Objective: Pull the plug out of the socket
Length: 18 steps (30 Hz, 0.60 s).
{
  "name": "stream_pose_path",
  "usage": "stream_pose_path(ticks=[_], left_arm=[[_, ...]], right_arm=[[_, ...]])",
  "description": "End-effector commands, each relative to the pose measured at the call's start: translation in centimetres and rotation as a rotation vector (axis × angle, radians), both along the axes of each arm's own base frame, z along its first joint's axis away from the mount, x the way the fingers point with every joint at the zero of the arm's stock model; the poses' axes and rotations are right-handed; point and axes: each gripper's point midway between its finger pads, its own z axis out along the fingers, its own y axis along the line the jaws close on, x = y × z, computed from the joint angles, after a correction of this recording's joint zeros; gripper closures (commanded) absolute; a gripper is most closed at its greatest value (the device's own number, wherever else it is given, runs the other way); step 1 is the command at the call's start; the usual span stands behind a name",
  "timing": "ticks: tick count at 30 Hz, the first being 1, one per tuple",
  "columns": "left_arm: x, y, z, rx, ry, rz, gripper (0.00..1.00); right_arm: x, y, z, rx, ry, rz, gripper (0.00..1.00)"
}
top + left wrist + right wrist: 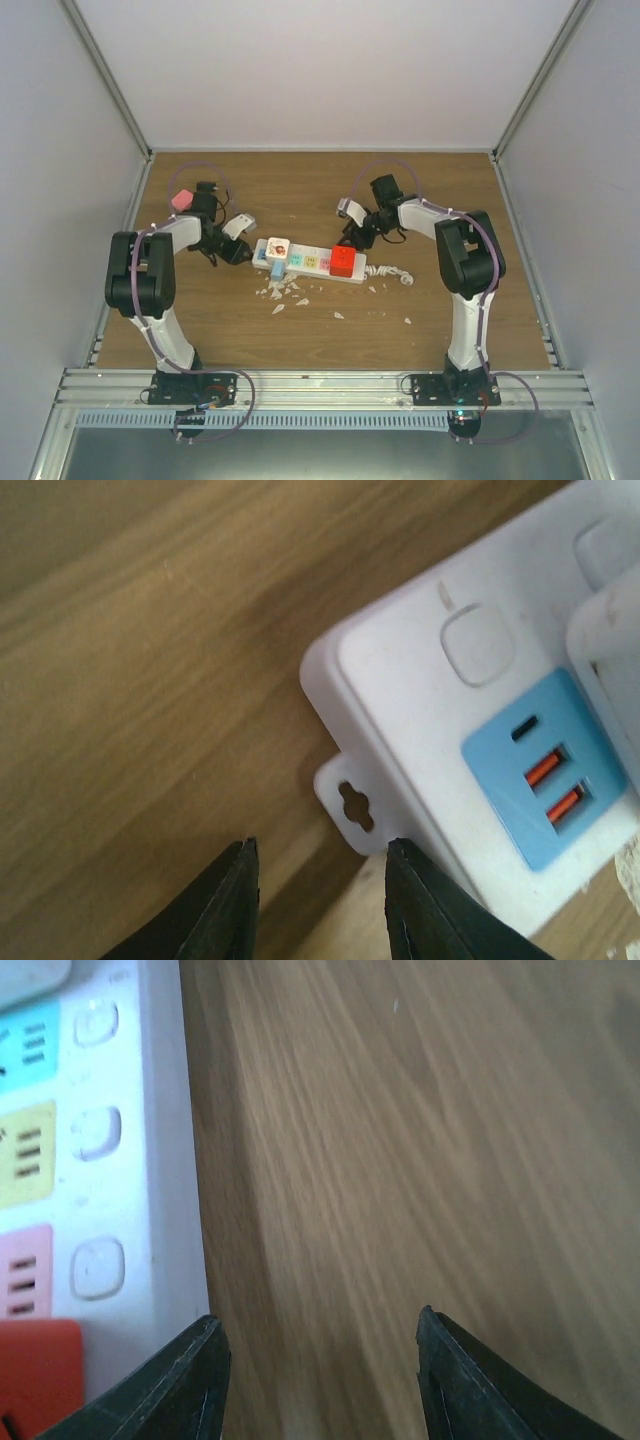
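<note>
L gripper (320,848) at socket (400,720) end

A robot lab test cell: plain white panels (330,70) enclose a wood-grain surface (300,190); an aluminium rail (320,385) at the bottom carries the left arm (150,280) and right arm (465,260).

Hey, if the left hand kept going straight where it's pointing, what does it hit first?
Most likely the keyhole mounting tab at the end of the white power strip, just ahead of the left hand. Depth is unclear; it might touch the table first.
</note>
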Motion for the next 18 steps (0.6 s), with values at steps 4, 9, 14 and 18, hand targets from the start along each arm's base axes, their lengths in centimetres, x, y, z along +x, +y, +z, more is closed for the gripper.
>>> stream_pose_path(ticks=[4, 9, 14, 18], left_arm=[[2.2, -4.2, -0.1, -0.068, -0.017, -0.076, 0.63], [3.3, -6.1, -0.4, -0.072, -0.018, -0.105, 0.63], [4.4, -8.6, -0.6, -0.084, -0.025, -0.149, 0.63], [6.1, -9.6, 0.2, -0.076, -0.043, -0.148, 0.63]], right_arm=[[-3.2, -1.5, -0.5, 0.008, 0.054, 0.030, 0.48], [-5.5, -2.0, -0.6, 0.017, 0.094, 0.027, 0.49], [-7.5, -2.6, -0.5, 0.022, 0.116, 0.024, 0.48], [-6.7, -2.8, 1.2, 0.035, 0.088, 0.005, 0.39]])
